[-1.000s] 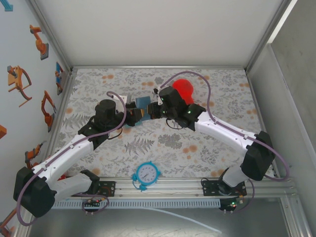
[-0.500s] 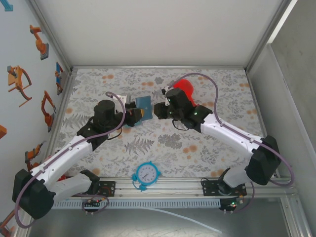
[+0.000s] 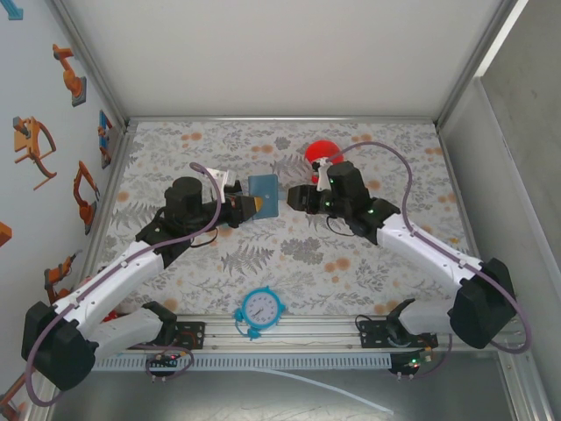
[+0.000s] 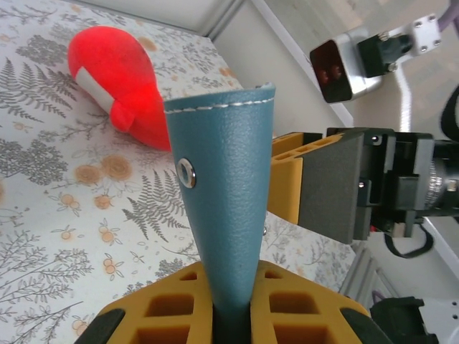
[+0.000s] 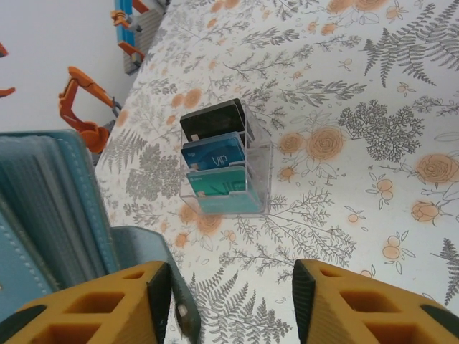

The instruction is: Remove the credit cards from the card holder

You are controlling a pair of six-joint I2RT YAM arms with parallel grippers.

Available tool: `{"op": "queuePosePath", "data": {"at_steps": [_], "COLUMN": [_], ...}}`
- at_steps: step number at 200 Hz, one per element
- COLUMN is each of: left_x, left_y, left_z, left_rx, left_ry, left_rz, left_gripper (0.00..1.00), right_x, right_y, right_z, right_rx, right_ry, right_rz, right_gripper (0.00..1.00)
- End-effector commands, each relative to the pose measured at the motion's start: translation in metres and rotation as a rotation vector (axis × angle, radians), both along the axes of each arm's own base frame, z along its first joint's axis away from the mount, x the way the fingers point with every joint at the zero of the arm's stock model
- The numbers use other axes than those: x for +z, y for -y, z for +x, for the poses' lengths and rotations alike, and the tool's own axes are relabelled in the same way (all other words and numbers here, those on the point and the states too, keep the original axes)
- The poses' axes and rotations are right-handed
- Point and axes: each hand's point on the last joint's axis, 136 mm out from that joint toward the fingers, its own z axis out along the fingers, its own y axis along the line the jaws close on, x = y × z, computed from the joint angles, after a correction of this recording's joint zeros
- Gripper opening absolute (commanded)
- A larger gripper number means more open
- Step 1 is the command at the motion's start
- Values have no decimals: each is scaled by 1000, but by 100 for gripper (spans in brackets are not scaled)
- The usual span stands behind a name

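A white-panelled enclosure with aluminium posts closes in the scene, its left wall carrying orange robot-arm figures. The table (image 3: 386, 263) is covered in a grey fern-and-orange-flower cloth. A round blue clock (image 3: 261, 307) lies at the middle of its near edge, and a red plush toy (image 3: 320, 149) sits toward the far edge. The two white arms reach in and meet over the middle of the table. There the left gripper (image 3: 254, 203) is clamped on the lower edge of the small slate-blue bifold card holder (image 3: 262, 186), holding it upright with a stitched edge on top. The right gripper (image 5: 229, 301) stands just beside the holder, fingers apart with nothing between them. Toward the left edge, a clear plastic rack (image 5: 226, 201) on the cloth holds a black, a blue and a teal card (image 5: 215, 154). The work looks partly done, with the right arm between pulls. I cannot tell whether the lighter-blue pockets are empty. The next move calls for nosing the open fingers into the fold, closing them on the holder and then letting go of it with the left gripper.
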Motion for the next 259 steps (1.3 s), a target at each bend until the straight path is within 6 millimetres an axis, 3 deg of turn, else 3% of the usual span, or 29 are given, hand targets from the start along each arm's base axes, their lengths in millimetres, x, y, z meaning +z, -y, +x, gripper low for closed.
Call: {"op": "queuePosePath", "data": {"at_steps": [1,76,123,167,216,259], "left_x": [28,34,39,44,43,47], "left_y": [3,2,1,4,8,12], "left_z": [-7,-8,-12,-17,-22,-32], "left_rx": [-51,-96,-109,-148,-200,-257], "left_ry": [57,19,50,59,61,79], "left_rz": [-91,-172,-184,-206,-212,-227], "left_gripper": [0,0,0,0,0,0], "right_x": [27,32,22,25,70,83], "right_y": [-5,3,13,21,17,17], "right_z": [-6,-16,-17,-24,-51,-50], "right_rx": [77,146,122,110,229,238], "right_ry": [72,153,165,201,374,408], "right_rz": [132,233,207,223,372,381], "right_gripper": [54,71,73,74,86,88]}}
